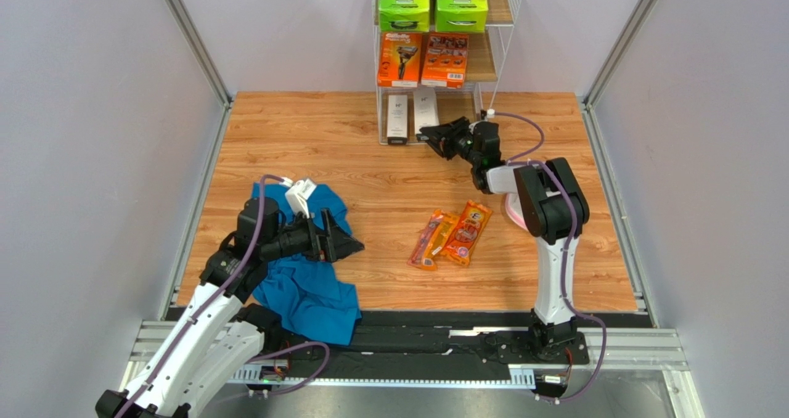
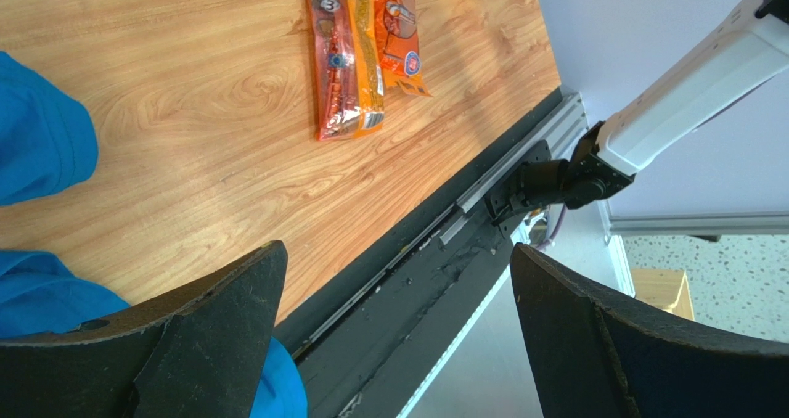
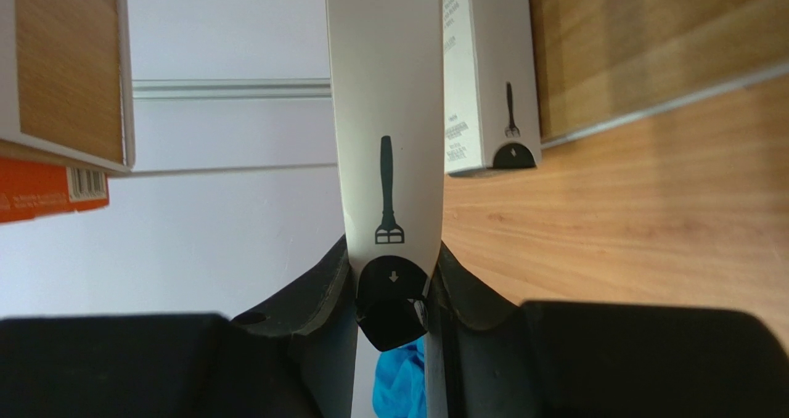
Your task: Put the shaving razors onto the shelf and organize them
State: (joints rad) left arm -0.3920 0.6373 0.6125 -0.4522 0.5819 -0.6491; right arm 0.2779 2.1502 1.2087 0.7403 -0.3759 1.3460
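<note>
Box (image 3: 384, 85) in right tool (image 3: 392, 256) points lengthwise into shelf (image 1: 482, 59).

light: bright, even | shadows: soft | wrist views: nearest fg blurry, dark

The left blister pack (image 2: 335, 67) bears a round "BIC 3" mark. The left orange box (image 1: 399, 59) seems to read "Gillette", though blurred. The right slim white box (image 3: 384, 85) shows a razor pictogram above a small arrow; the left slim white box (image 3: 486, 76), the same pictogram.
</note>
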